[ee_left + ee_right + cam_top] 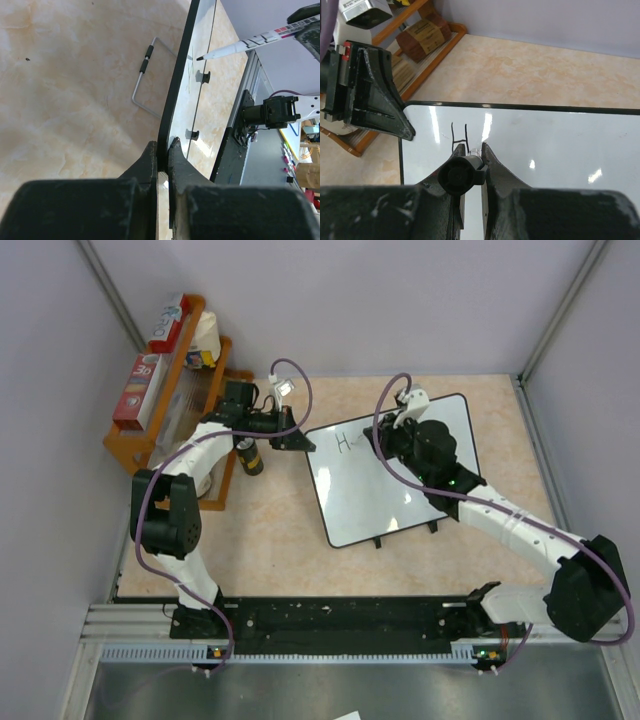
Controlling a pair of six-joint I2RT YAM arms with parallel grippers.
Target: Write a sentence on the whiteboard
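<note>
Overhead, the whiteboard (pixel 375 502) is propped up askew on the counter (pixel 280 540). The sentence (pixel 347 443) is showing only as one dark mark resembling an H near the board's upper left corner. The left end effector (pixel 297 441) is sitting at that corner. The right end effector (pixel 392 432) is hanging over the board just right of the mark. A wooden rack (pixel 160 435) is standing well left of the whiteboard.

From the left wrist, the left fingers are pressing together on the whiteboard's black rim, clamping it edge-on. A marker (pixel 250 42) is pointing its dark tip at the board face; whether it is touching cannot be told. A wire stand (pixel 145 75) is lying on the counter, running up to the rim.

From the right wrist, the right fingers are clamping the marker's barrel, directly below the H mark. The left end effector is gripping the board's corner, left of that mark.
</note>
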